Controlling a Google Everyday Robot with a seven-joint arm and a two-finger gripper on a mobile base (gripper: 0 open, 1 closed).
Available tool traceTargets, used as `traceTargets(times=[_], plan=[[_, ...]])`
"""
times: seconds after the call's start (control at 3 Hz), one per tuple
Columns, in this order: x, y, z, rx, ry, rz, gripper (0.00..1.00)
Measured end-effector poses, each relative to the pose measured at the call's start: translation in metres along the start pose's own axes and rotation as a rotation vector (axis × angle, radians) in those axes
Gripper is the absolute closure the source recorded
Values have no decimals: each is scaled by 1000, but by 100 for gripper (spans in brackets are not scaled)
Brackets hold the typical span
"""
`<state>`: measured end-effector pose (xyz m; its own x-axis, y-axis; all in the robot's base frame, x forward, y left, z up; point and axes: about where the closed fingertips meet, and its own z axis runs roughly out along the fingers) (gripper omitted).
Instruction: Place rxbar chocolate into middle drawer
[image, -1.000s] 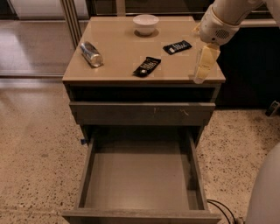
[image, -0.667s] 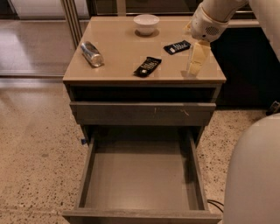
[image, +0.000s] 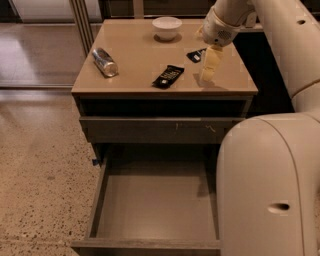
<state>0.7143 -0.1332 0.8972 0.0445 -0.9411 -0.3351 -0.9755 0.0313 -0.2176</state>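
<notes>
The rxbar chocolate (image: 168, 76), a flat black wrapper with pale print, lies on the cabinet top (image: 135, 75) near its front middle. My gripper (image: 209, 66) hangs just above the top, a little to the right of the bar and apart from it, holding nothing that I can see. It stands right in front of a dark blue-black bar with white lettering (image: 195, 54) and partly hides it. The middle drawer (image: 150, 205) is pulled out wide open below, and its floor is bare. My arm's shell hides its right side.
A silver can (image: 105, 62) lies on its side at the top's left. A white bowl (image: 167, 26) stands at the back. A shut drawer front with pale scratches (image: 150, 129) sits above the open drawer. My arm's large shell (image: 270, 190) fills the right foreground.
My gripper has moved left over the cabinet top, closer to the two bars. My arm's shell has swung further into the right foreground. Both bars, the can and the bowl have stayed put.
</notes>
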Motion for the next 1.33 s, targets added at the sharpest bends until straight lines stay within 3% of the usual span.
traceTargets(times=[0.33, 0.67, 1.33], plan=[[-5, -11, 26, -26, -18, -3, 0], [-18, -28, 51, -13, -59, -28, 0], [-22, -33, 50, 5, -71, -52, 0]])
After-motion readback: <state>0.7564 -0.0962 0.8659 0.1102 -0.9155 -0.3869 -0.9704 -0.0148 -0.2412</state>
